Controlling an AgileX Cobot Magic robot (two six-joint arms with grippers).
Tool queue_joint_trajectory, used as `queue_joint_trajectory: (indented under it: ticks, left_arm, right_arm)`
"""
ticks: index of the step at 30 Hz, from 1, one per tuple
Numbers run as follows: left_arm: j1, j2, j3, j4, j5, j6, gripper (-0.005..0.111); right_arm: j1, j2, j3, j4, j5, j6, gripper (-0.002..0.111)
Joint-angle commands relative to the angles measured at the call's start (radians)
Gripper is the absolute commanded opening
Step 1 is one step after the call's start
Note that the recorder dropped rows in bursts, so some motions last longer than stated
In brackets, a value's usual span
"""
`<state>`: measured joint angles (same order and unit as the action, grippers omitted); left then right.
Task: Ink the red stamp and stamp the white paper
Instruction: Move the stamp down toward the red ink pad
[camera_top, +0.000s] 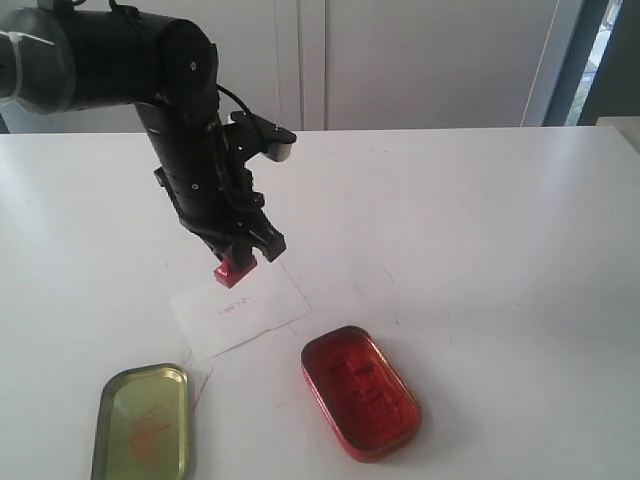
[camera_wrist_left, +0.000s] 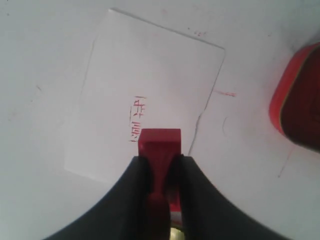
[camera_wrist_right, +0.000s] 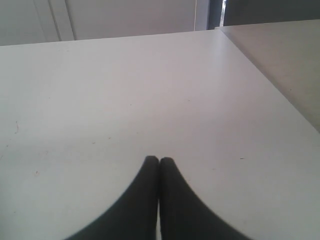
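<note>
Centre left of exterior view: stamp (camera_top: 235, 270) clamped between left fingers (camera_wrist_left: 125, 200), over upper edge of paper (camera_top: 250, 312) bearing red imprint (camera_wrist_left: 137, 119); right fingers (camera_wrist_right: 147, 200) pressed together above table (camera_wrist_right: 150, 75)

One red stamp (camera_top: 235, 270), one white paper (camera_top: 240, 312), one red ink tin (camera_top: 360, 392), one lid (camera_top: 145, 420)

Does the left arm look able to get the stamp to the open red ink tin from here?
Probably yes. The left gripper is shut on the red stamp over the white paper; the red ink tin lies open nearby, with only bare table between and nothing covering it.
</note>
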<state>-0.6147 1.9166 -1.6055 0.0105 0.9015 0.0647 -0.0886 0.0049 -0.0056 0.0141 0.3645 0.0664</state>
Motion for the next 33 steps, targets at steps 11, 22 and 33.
queue_joint_trajectory:
  ticks: [11, 22, 33]
  left_arm:
    - [-0.003, -0.014, 0.001, -0.227, 0.144, 0.24, 0.0]
    - [0.05, -0.014, 0.054, -0.397, 0.195, 0.391, 0.0]
    - [0.095, -0.042, 0.141, -0.546, 0.213, 0.555, 0.0]
  right_arm:
    - [0.001, -0.005, 0.006, -0.008, -0.014, -0.001, 0.0]
    - [0.001, -0.005, 0.006, -0.008, -0.014, -0.001, 0.0]
    - [0.001, -0.005, 0.006, -0.008, -0.014, -0.001, 0.0]
